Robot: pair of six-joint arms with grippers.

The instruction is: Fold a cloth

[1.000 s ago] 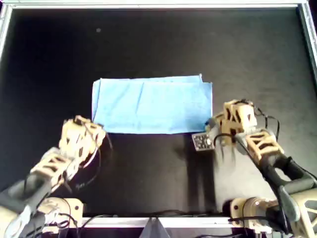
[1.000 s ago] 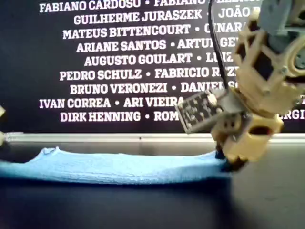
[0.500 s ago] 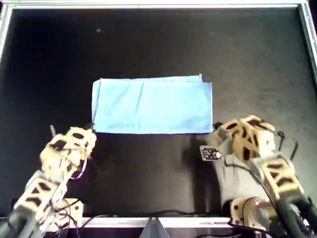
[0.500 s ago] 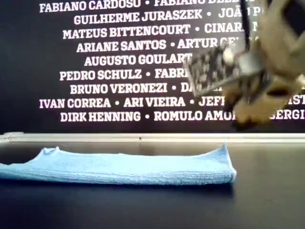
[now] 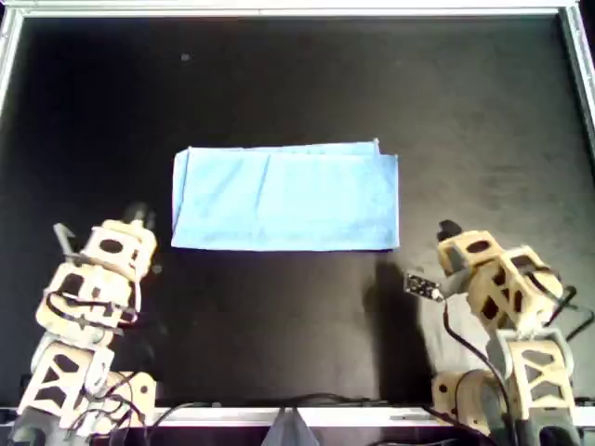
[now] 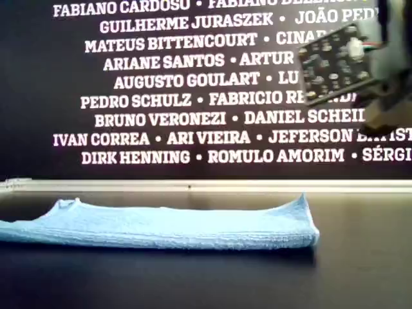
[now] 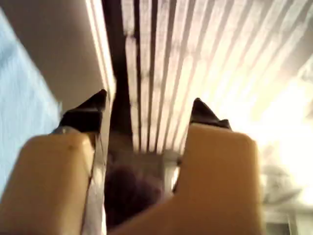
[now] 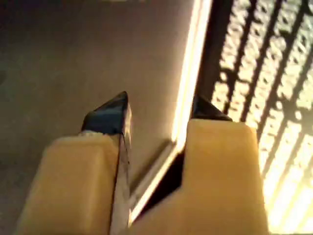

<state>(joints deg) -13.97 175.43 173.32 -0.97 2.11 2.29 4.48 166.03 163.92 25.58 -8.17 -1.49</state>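
A black work surface is bordered by a silver metal rim. Behind it, in the exterior view, a black banner is printed with white names in capitals.

The cloth below me is plain light blue, with faint paler crease lines. It lies on a matte black table edged by a silvery rim. My arms are tan, and my left gripper and right gripper carry black fingertips. The black backdrop bears names in white capital lettering.
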